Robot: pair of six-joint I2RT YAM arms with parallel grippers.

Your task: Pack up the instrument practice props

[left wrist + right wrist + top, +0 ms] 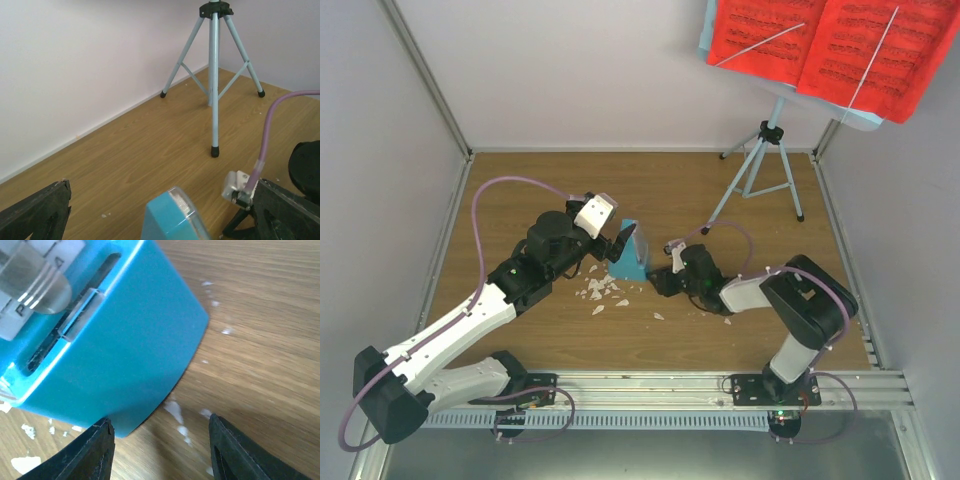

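Blue box (632, 258) at table (520, 200) centre. My left gripper (160, 220) spread, held high, box below and beyond it; right gripper (160, 450) spread, box at its 11 o'clock. Step, I judge: box pickup. Next: left stays open and still.

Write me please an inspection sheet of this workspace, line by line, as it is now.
Surface: wooden table, light brown grain, no damage seen.
Job's things: music stand upright in the far right corner, with red pages on its plate; blue box mid-table between the two arms, a clear piece in its slot.
Clutter: white scraps scattered on the near side of the box.
Grippers: left gripper open, empty, well above the table, the box below and beyond its fingers; right gripper open, a box corner at one side of its gap, contact cannot be told.
Cables: purple cables loop free over both arms, not snagged.
Surroundings: pale walls with metal frame posts; nothing else seen.
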